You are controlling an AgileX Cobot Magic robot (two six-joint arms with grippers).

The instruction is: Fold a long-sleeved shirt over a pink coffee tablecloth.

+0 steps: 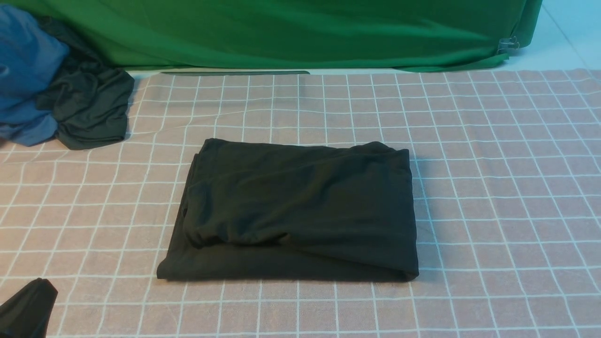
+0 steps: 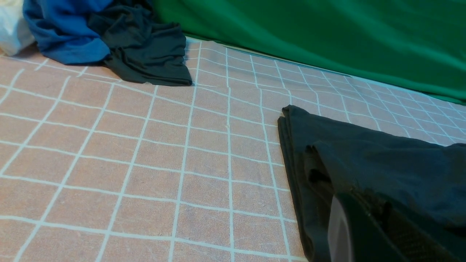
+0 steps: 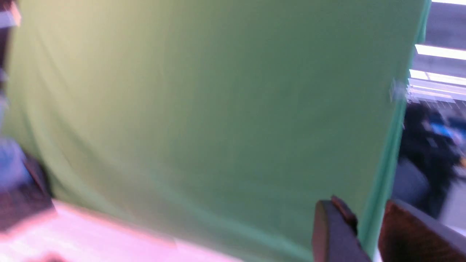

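Note:
The long-sleeved shirt (image 1: 300,206) lies folded into a thick black rectangle in the middle of the pink coffee tablecloth (image 1: 493,188); its print and neck label are hidden. My left gripper (image 1: 29,305) shows as a dark wedge at the near left corner, well clear of the shirt. In the left wrist view the shirt (image 2: 382,163) lies just beyond the left gripper (image 2: 364,207), whose dark fingers blend into the fabric, so their gap is unreadable. My right gripper (image 3: 367,218) is raised toward the green backdrop, with a narrow gap between its fingers and nothing in it.
At the far left corner a blue garment (image 1: 23,75) and a smaller dark grey-green garment (image 1: 89,108) lie in a heap. A plain green cloth (image 1: 291,33) hangs along the back edge, held by a clip (image 1: 507,44).

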